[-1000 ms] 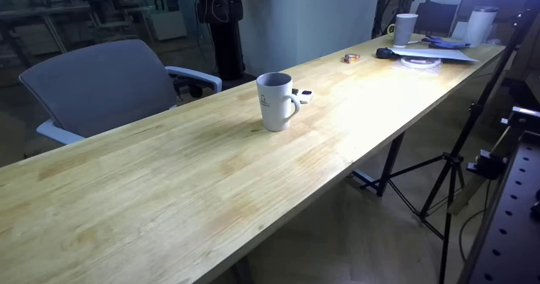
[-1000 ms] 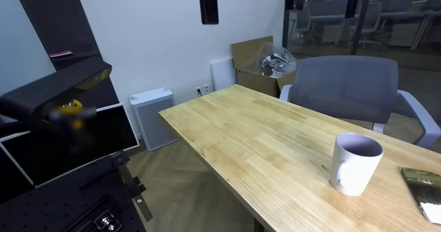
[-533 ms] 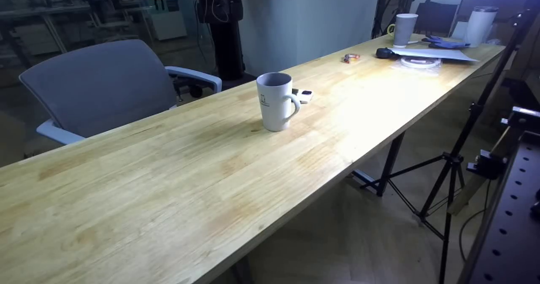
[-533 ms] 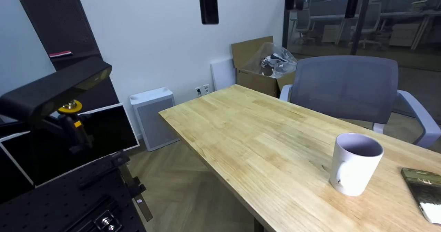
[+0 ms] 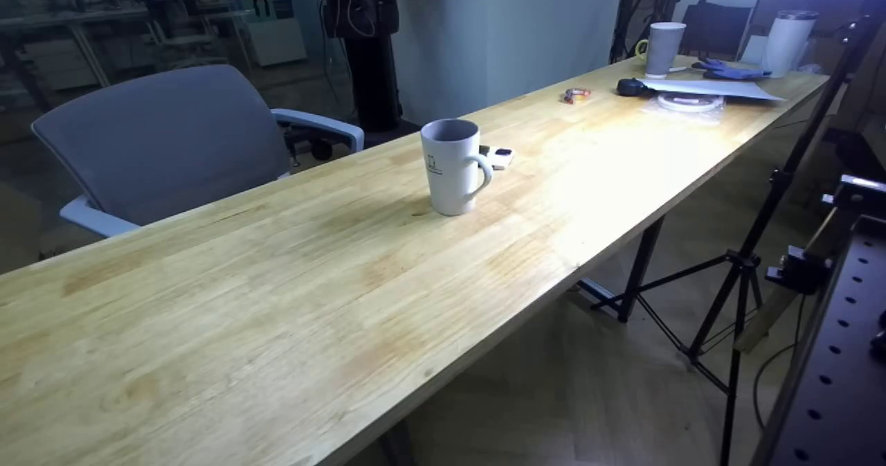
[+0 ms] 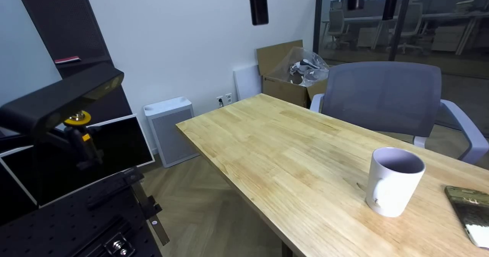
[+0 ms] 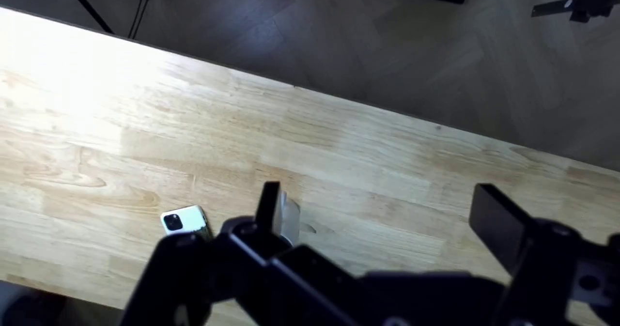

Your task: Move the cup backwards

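The cup [image 5: 450, 175] is a pale grey-white mug standing upright on the wooden table [image 5: 311, 300]. It also stands in an exterior view [image 6: 393, 190], at the lower right. In the wrist view the cup [image 7: 291, 222] is mostly hidden behind the left finger, with only a strip of its side showing. My gripper [image 6: 308, 15] shows at the top of that exterior view as two dark, widely spaced fingers high above the table. In the wrist view the gripper [image 7: 380, 189] is open, with nothing between its fingers. The cup lies beneath the left finger, apart from it.
A phone [image 7: 188, 219] lies close beside the cup; it also shows in an exterior view [image 6: 471, 215]. A chair [image 6: 382, 100] stands along one table side. Another cup [image 5: 664, 50], a tumbler [image 5: 789, 43] and papers lie at the table's far end. A tripod [image 5: 744, 262] stands beside the table.
In an exterior view my open gripper has moved to the right, high above the table, during the last half second. The cup and the phone have not moved.
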Tool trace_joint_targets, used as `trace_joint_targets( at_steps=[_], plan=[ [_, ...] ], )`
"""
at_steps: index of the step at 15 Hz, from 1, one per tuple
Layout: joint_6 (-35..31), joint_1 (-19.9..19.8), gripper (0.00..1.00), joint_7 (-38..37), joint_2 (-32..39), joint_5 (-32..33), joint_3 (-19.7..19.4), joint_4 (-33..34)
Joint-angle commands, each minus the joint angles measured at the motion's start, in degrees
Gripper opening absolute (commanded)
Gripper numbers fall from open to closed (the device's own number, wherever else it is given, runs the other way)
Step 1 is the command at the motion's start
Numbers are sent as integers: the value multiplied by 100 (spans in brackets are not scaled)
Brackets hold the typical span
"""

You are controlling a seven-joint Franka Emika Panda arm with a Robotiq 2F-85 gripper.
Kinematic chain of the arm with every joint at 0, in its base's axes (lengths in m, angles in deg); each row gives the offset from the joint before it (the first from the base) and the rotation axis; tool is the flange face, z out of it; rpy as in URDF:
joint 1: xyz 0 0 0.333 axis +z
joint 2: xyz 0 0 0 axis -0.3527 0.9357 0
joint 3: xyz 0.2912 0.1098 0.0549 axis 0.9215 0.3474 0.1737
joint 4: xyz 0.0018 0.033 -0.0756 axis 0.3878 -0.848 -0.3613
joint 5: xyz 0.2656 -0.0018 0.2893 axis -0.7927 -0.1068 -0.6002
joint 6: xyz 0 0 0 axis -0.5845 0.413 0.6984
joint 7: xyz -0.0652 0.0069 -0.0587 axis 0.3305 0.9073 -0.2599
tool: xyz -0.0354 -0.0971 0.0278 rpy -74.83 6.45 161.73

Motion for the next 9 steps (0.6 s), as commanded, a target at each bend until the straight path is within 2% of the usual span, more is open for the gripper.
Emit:
trace_joint_targets(
  at_steps=[1,5,9],
  plan=[
    [-410,-24,100,194,503,-57,-202,481],
    [-716,-38,100,339,1027,-196,-377,984],
    [-754,-226,100,-67,1779,-255,-377,1698]
  ],
)
